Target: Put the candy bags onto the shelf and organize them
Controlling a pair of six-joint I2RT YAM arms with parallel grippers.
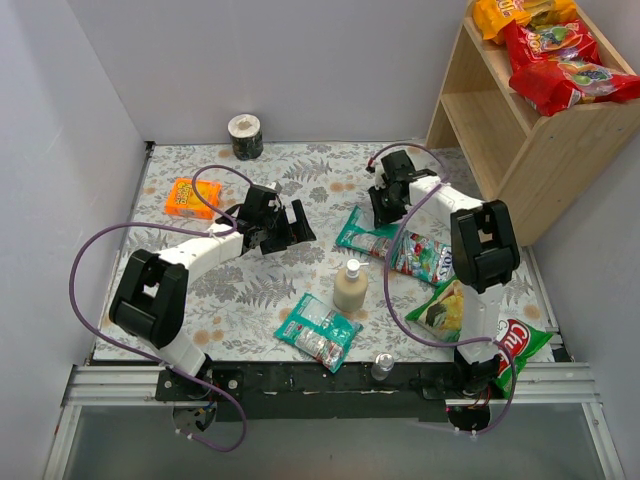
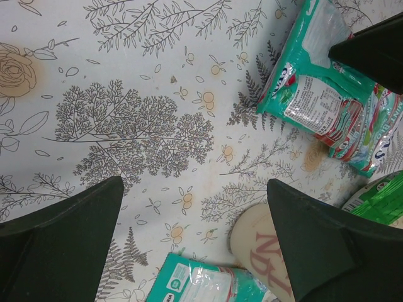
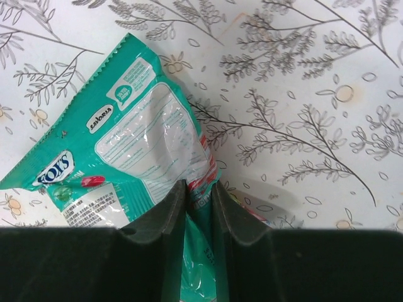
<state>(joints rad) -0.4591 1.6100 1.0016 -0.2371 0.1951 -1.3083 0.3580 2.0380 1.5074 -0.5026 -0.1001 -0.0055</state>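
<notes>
Three glossy plastic packets (image 1: 548,45), orange-yellow and red, are already stacked on the light natural-wood shelf (image 1: 500,140). A teal-and-white glossy plastic candy bag (image 3: 141,135) lies on the floral tablecloth (image 1: 300,170), its edge pinched between the closed fingers of the right gripper (image 3: 198,189). The lift should be made slowly, straight up, so the thin fold is not lost. The left gripper (image 2: 195,189) is held wide open, empty.

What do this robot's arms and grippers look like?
Both arms have white links and boxy black joint housings. The left arm and right arm each carry a looping purple cable. The left gripper and right gripper each have two dark, wedge-shaped fingers.
</notes>
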